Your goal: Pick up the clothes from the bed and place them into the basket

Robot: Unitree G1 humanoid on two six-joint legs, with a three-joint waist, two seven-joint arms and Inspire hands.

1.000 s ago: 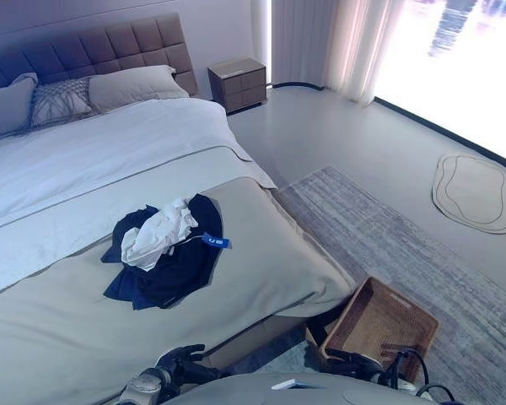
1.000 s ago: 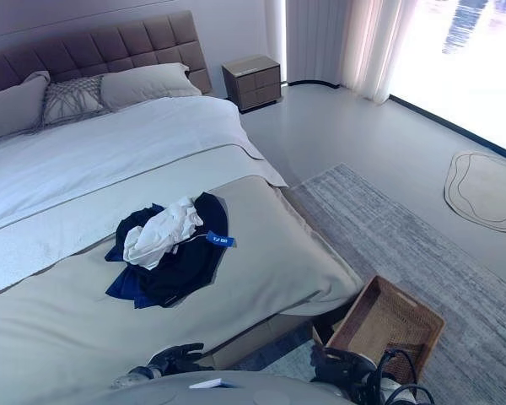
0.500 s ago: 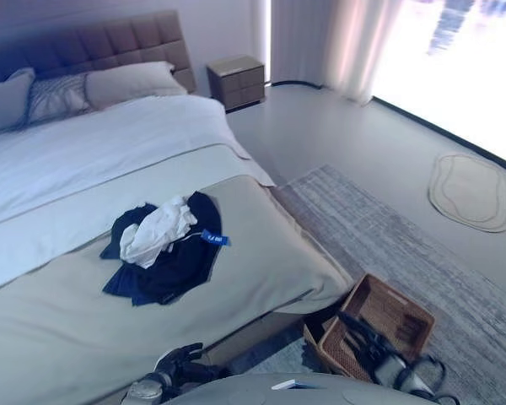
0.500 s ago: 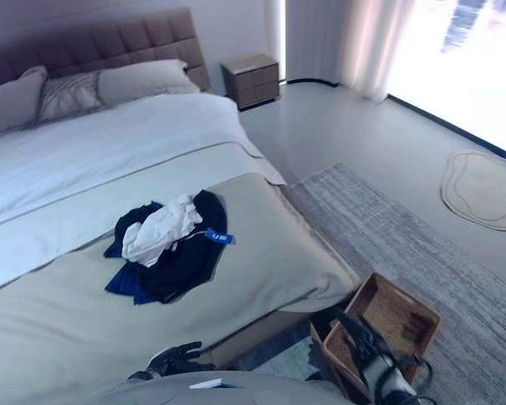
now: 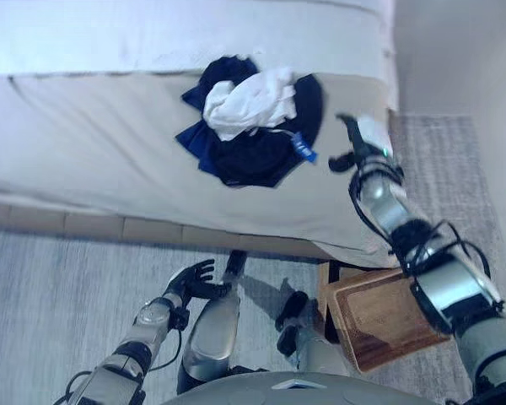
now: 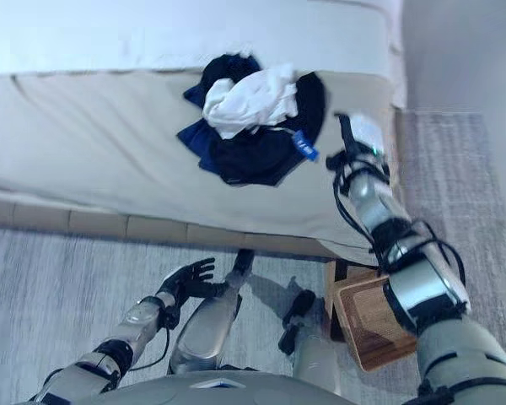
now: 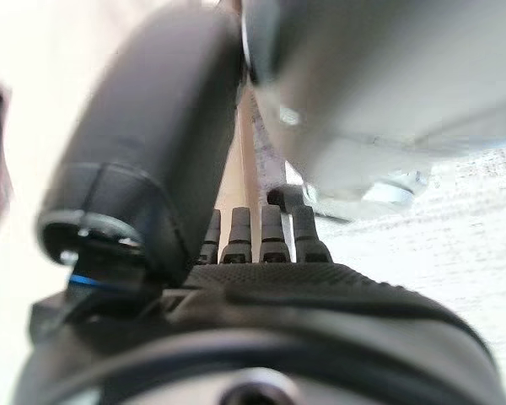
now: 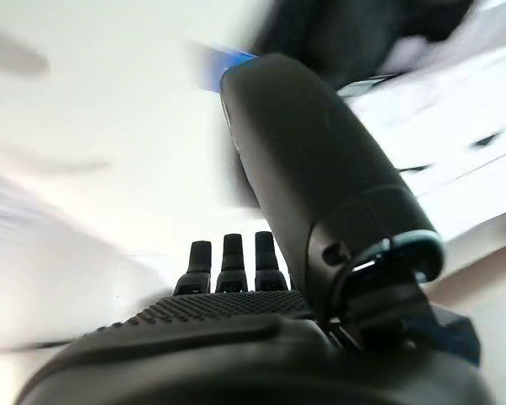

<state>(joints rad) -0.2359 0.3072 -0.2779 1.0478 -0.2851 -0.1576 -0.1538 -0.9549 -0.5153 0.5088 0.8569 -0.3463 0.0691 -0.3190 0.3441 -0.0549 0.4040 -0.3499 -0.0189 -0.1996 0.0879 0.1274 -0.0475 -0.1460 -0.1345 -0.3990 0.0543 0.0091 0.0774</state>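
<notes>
A pile of dark navy clothes (image 5: 261, 156) with a white garment (image 5: 249, 101) on top and a blue tag (image 5: 304, 148) lies on the beige bed cover (image 5: 84, 143). My right hand (image 5: 360, 142) is open and held over the bed's corner, just right of the pile and apart from it. In the right wrist view my right hand (image 8: 236, 337) shows straight fingers, with the dark clothes (image 8: 346, 34) and blue tag (image 8: 223, 63) past them. My left hand (image 5: 194, 281) is open and empty, low in front of the bed. The brown wicker basket (image 5: 388, 312) stands on the floor by the bed's corner.
A white duvet (image 5: 152, 34) covers the far part of the bed. The bed's base (image 5: 110, 226) runs along the grey rug (image 5: 51, 287). The basket sits partly under my right forearm.
The camera has tilted down towards the bed's foot. My right arm has risen from beside the basket to over the bed, next to the clothes. My left hand stays low.
</notes>
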